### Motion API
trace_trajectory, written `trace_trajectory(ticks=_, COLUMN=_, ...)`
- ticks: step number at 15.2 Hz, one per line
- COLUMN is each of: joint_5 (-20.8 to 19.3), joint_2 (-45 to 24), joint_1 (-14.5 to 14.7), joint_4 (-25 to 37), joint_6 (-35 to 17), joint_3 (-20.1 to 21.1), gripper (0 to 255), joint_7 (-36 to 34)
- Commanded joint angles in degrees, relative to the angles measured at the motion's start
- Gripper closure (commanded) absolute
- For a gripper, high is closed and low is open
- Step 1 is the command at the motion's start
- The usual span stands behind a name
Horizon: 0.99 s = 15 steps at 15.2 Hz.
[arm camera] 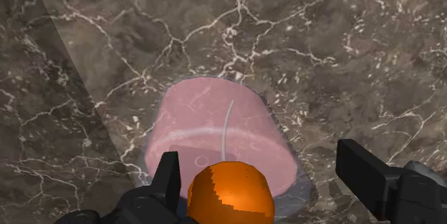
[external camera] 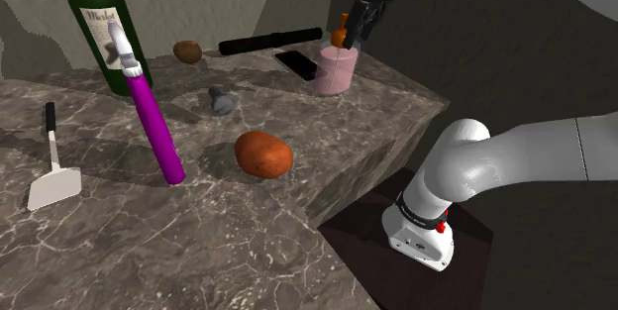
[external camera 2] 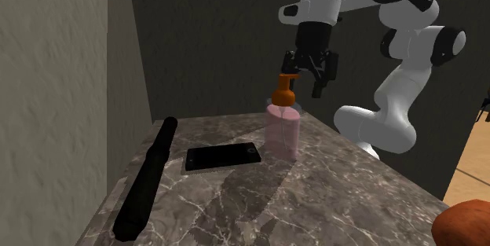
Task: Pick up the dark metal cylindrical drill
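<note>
Pincer: your gripper (external camera: pixel 359 36) (external camera 2: pixel 306 75) (arm camera: pixel 261 157) hangs over the back corner of the counter, pointing down; its fingers (arm camera: pixel 168 179) stand wide apart and clasp nothing
Between the fingers: in the wrist view you see the orange pump head (arm camera: pixel 231 194) (external camera: pixel 340 35) (external camera 2: pixel 283 93) in the gap, close beside one finger and well clear of the other; whether that near finger touches it, you cannot tell
Under the gripper: a pink soap bottle (external camera: pixel 335 70) (external camera 2: pixel 283 130) (arm camera: pixel 215 126) stands upright and carries that pump head
Task item: the drill (external camera: pixel 269 40) (external camera 2: pixel 145 181), a long black cylinder, lies flat on the marble counter (external camera: pixel 119 249) (external camera 2: pixel 338 189) along the wall, apart from the gripper
Neighbour: a black phone (external camera: pixel 297 61) (external camera 2: pixel 223 156) lies flat between the drill and the soap bottle, touching neither in the second exterior view
On the counter, shoulder view: you have a green wine bottle (external camera: pixel 99 21) at the left, a magenta-handled tool (external camera: pixel 158 125) leaning in front of it, and a spatula (external camera: pixel 51 174) lying nearer the left edge
Also there: a large orange-brown lump (external camera: pixel 262 154), a smaller brown lump (external camera: pixel 187 51) near the drill's end, and a small grey item (external camera: pixel 222 101) between them
</note>
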State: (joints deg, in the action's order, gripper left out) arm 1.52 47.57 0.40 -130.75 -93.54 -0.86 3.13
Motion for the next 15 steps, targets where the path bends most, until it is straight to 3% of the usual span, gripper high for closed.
trace_trajectory(ticks=1, joint_5=0.0, joint_2=0.0, joint_1=0.0, joint_4=0.0, joint_6=0.0, joint_3=0.0, gripper=0, joint_7=0.0)
trace_trajectory(ticks=8, joint_5=-4.5, joint_2=-13.0, joint_1=3.8, joint_4=6.3, joint_6=-4.7, joint_3=-9.1, gripper=0, joint_7=20.4)
trace_trajectory(ticks=15, joint_5=-4.6, joint_2=-28.9, joint_1=7.4, joint_4=17.7, joint_6=-7.6, joint_3=-16.0, gripper=0, joint_7=40.6)
